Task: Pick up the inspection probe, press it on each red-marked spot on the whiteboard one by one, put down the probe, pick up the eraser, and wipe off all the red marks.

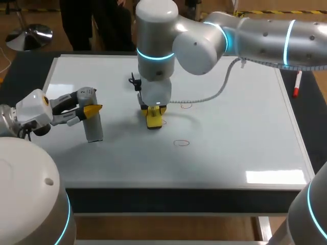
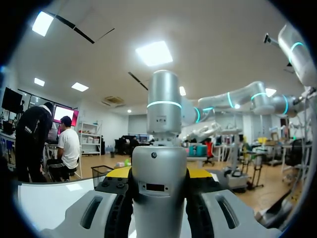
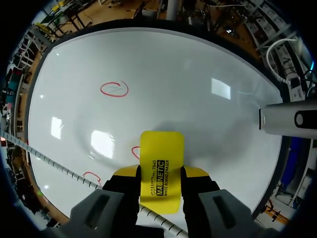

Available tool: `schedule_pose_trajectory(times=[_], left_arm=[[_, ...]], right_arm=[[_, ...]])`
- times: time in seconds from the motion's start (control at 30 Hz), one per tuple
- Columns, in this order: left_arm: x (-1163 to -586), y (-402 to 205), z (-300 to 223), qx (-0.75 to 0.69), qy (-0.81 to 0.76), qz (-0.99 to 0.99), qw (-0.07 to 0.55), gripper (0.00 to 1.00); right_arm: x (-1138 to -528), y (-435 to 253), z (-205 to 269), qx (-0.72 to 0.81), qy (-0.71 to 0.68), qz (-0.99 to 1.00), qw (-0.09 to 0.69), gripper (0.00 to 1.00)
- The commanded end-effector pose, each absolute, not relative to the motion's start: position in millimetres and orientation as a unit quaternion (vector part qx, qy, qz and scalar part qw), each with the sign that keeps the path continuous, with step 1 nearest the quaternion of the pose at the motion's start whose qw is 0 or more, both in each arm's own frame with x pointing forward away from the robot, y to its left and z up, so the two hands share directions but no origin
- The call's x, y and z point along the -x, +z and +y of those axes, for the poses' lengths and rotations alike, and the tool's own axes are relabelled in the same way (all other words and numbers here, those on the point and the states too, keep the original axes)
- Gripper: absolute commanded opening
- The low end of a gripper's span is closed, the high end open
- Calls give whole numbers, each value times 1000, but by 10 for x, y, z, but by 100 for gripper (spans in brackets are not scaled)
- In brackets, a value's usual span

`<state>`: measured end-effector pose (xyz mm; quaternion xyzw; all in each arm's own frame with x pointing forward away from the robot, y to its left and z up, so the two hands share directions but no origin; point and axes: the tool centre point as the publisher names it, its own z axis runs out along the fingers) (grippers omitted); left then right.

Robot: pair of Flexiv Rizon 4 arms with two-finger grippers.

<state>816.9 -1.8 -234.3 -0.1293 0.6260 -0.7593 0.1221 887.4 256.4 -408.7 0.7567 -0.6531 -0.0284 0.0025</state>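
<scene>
Right gripper [image 3: 161, 171] pinching yellow eraser [image 3: 161, 148] on whiteboard [image 3: 173, 79], left gripper [image 2: 158, 172] clamping grey probe [image 2: 159, 208]

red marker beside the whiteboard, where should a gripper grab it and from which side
Take the marker by the middle of its white barrel, from straight above. It lies flat beside the whiteboard's right edge, its length running away from the robot, so fingers closing across its thin width would likely fit best.

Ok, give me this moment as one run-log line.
left fingers: shut on probe, upright above whiteboard | right fingers: shut on eraser, partly covering a red mark | two more red marks unwiped
</scene>
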Motion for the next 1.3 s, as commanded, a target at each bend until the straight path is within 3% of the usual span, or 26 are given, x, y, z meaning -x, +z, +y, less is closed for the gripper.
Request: schedule_pose_trajectory(times=[0.03,1.3], left_arm=[[-8164,-2329,-18,129,-759,626,123,0],[-8164,-2329,-18,129,-759,626,123,0]], right_arm=[[-8896,-4124,2543,-757,-29,-652,2,0],[-8904,-4227,1876,-709,-26,-704,34,0]])
